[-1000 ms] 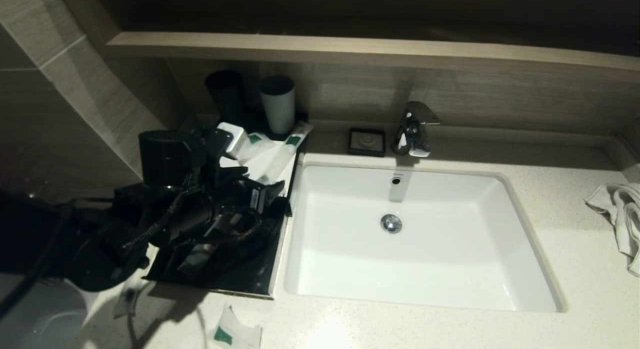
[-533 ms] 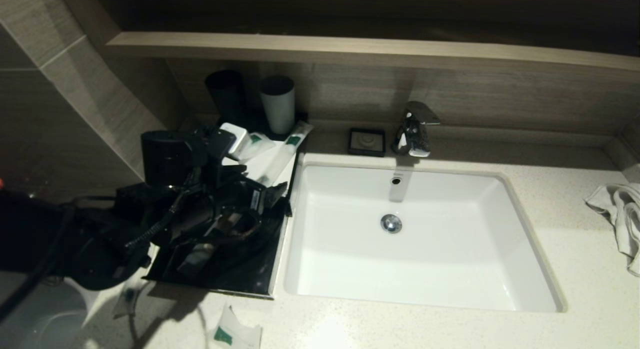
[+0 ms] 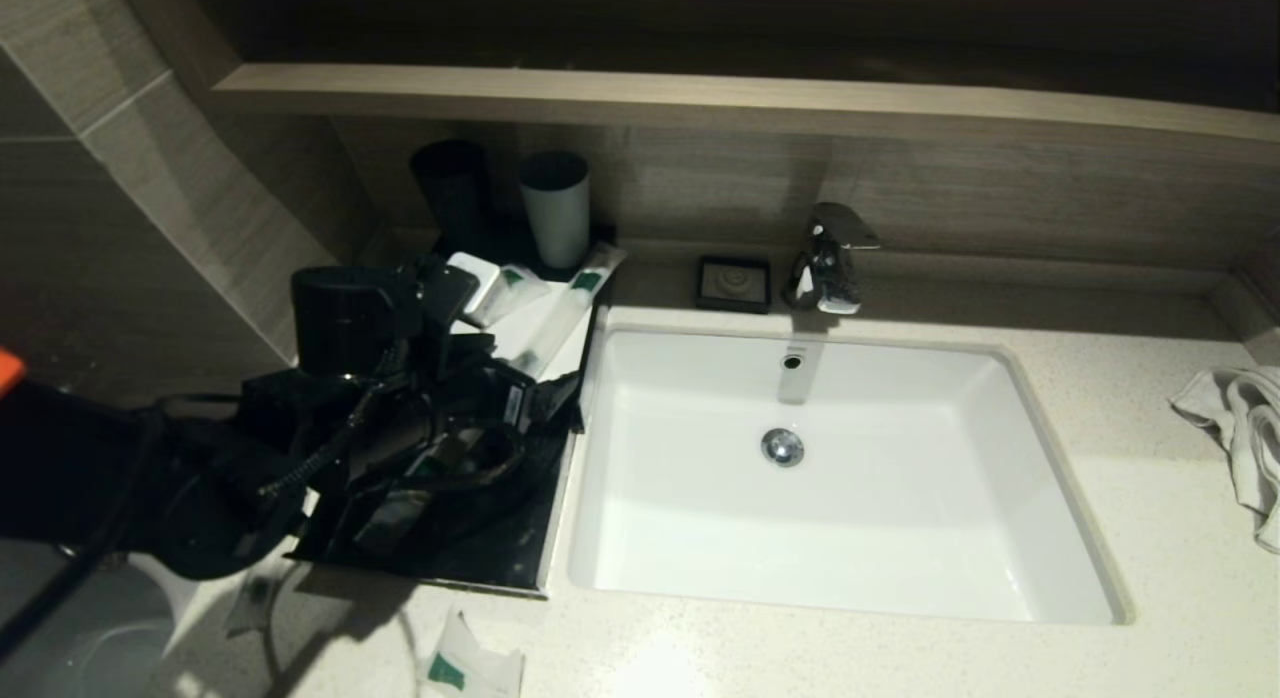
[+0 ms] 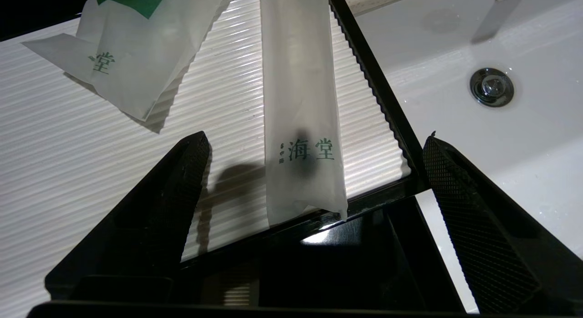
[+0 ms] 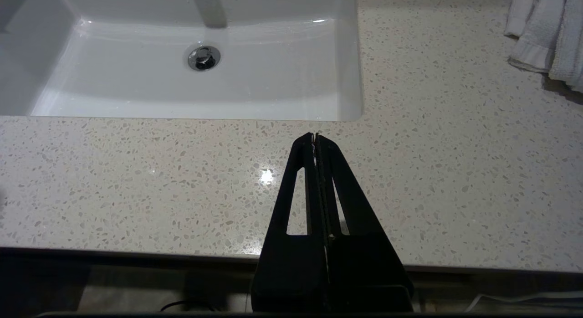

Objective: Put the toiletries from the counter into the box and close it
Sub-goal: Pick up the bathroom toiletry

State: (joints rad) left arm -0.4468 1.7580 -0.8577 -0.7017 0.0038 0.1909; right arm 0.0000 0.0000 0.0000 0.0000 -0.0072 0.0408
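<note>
From the head camera, the left gripper [image 3: 520, 398] hangs over the box [image 3: 480, 568], just left of the sink [image 3: 1050, 458], with its jaws spread wide and nothing between them. A long packet [image 3: 560, 313] and a squarish packet [image 3: 505, 283] lie on the box's white top panel, beyond the gripper and away from the sink's near edge; another squarish packet [image 3: 465, 668] lies on the speckled surface [image 3: 1150, 538] in front of the box. A towel [image 3: 1240, 428] sits far right of the sink, two cups [image 3: 555, 208] stand behind the box, and a soap dish [image 3: 734, 282] lies left of the tap. Compared with a second ago, the arm's black wrist block has shifted slightly toward the sink. In the left wrist view the fingers [image 4: 177, 190] stand far apart, empty, either side of the long packet's end at the panel's edge. In the right wrist view the right gripper [image 5: 315, 140] is pressed together, empty, over the surface in front of the sink.
</note>
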